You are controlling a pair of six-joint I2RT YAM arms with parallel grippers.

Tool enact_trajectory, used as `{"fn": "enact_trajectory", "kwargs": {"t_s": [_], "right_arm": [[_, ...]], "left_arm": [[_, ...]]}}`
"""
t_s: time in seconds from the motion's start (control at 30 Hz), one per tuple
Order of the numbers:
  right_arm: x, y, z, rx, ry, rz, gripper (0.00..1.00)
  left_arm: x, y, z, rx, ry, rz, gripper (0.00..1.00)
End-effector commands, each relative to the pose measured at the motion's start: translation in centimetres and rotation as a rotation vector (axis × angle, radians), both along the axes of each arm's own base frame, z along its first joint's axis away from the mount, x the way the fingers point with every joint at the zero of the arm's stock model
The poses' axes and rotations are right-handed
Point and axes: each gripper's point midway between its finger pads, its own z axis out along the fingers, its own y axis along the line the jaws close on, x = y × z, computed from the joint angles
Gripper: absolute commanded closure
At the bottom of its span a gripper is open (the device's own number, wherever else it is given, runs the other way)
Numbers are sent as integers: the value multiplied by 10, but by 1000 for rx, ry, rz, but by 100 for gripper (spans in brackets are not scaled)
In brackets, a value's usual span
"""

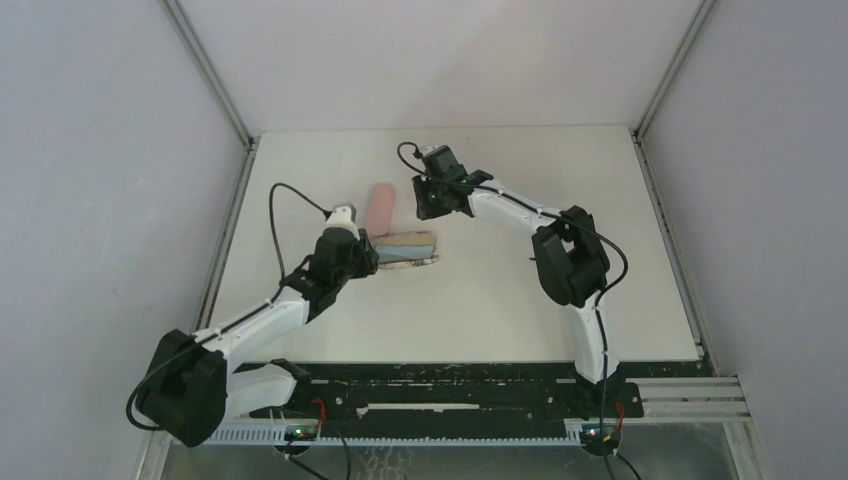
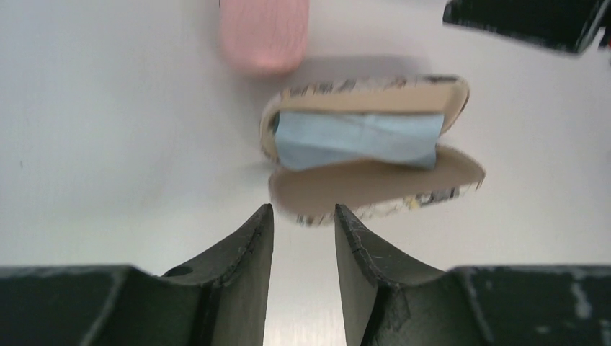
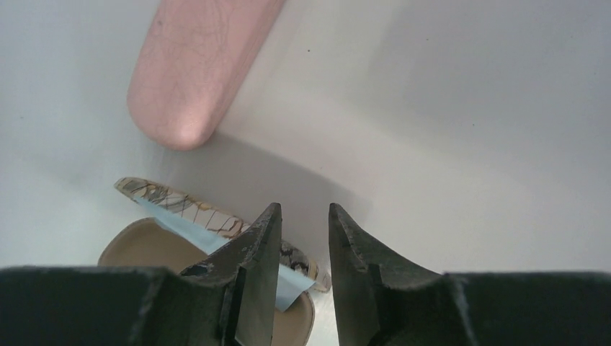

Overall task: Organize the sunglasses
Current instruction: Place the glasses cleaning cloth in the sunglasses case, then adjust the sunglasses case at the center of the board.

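Sunglasses showed in no view; they probably lay under the light-blue cloth [image 2: 357,138] inside the open patterned case [image 2: 375,186]. The left gripper [image 2: 302,213] and right gripper [image 3: 304,210] hovered beside it, fingers apart and empty. Shutting the case seemed the step in hand, which called for folding one half over the other.

The closed case [image 2: 264,32] is plain pink, and the open case [image 2: 375,184] has a beige lining and an outside of cream with dark, marble-like lines. The cloth [image 2: 357,138] in it is light blue, the table [image 1: 500,300] is white, the walls [image 1: 100,150] are pale grey, and the arms [image 1: 270,320] are white with black joints.
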Motion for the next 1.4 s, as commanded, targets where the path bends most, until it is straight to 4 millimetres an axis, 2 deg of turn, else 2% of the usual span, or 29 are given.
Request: {"fn": "enact_trajectory", "kwargs": {"t_s": [0.0, 0.1, 0.23, 0.43, 0.67, 0.87, 1.17, 1.37], "right_arm": [[6, 4, -1, -42, -6, 24, 70], [4, 6, -6, -63, 10, 39, 70], [-2, 4, -12, -83, 31, 43, 70], [-13, 0, -17, -102, 57, 45, 71], [-28, 0, -16, -102, 74, 66, 71], [-44, -3, -14, -92, 89, 71, 72], [-82, -4, -17, -47, 144, 110, 72], [-104, -1, -18, -3, 169, 133, 71]], "left_arm": [[-29, 1, -10, -88, 32, -8, 59], [-45, 1, -23, -99, 53, -19, 59], [-51, -1, -42, -82, 107, -25, 60], [-39, -5, -62, -37, 175, -3, 61], [-17, -9, -72, 13, 207, 35, 61], [-1, -6, -63, 38, 190, 79, 61], [23, -5, -43, 67, 150, 84, 60], [33, -7, -36, 80, 136, 77, 60]]}}
